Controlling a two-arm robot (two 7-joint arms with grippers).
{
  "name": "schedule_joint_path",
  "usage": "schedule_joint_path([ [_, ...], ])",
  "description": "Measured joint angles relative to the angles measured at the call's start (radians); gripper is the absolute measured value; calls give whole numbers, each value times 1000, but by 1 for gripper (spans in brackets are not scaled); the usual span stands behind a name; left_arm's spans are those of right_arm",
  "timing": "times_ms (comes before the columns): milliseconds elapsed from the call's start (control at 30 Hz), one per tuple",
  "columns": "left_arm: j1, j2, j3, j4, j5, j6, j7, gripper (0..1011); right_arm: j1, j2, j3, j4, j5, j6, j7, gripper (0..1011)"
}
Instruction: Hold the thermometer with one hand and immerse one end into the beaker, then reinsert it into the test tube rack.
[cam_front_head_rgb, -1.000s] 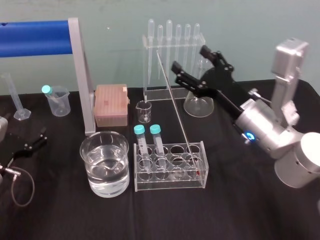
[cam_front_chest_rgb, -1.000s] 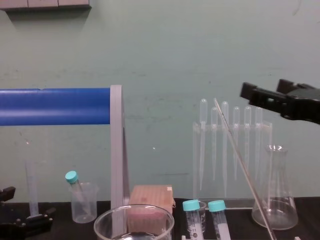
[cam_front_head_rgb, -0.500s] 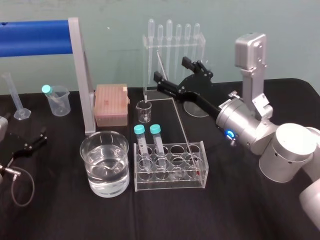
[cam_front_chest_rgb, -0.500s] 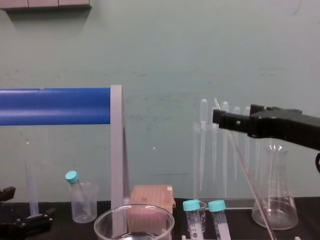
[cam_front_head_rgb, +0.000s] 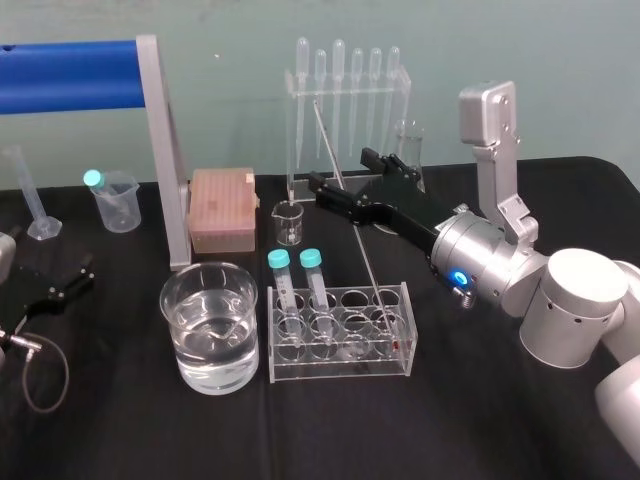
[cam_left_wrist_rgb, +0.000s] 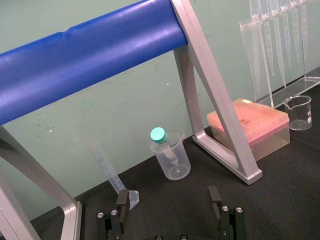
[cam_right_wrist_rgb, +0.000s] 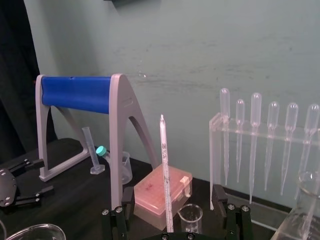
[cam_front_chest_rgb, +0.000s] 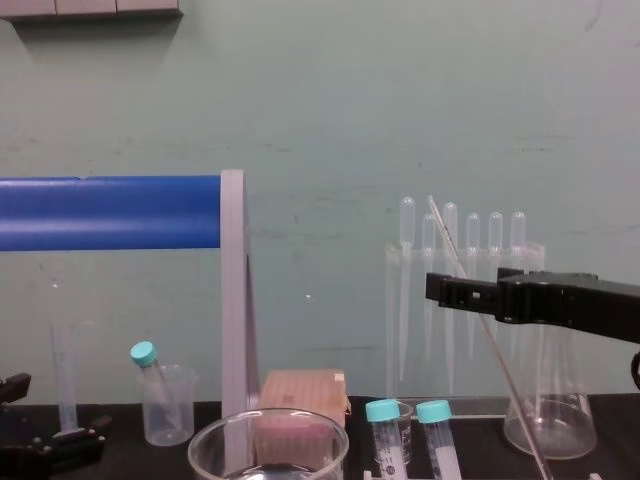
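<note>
Thermometer, long thin clear-glass rod (cam_front_head_rgb: 370, 260), leans in clear acrylic rack (cam_front_head_rgb: 340, 366). Black boxy right gripper (cam_front_head_rgb: 337, 166) straddles it, jaws apart, nothing gripped. Dip in wide glass beaker (cam_front_head_rgb: 210, 267) and reinsertion not yet done; left gripper (cam_front_head_rgb: 70, 280) parked, jaws apart.

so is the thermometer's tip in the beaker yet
No, the thermometer stands with its lower end in the test tube rack, beside the beaker.

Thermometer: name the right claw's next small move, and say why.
Probably close the right claw on the thermometer. Its fingers stand open on either side of the rod, not gripping it, and the rod leans with its lower end in the test tube rack. It seems to need a grip before it can be lifted out. The left claw lies parked on the table's left side.
</note>
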Motion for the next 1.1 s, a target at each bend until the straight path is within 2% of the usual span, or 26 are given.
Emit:
schedule_joint_path([
  [500, 0, 0, 0, 0, 0, 0, 0, 1008, 0, -18, 19, 17, -3, 11, 27, 1004],
  [1100, 0, 0, 0, 0, 0, 0, 0, 1008, 23, -37, 11, 30, -54, 4, 39, 1004],
])
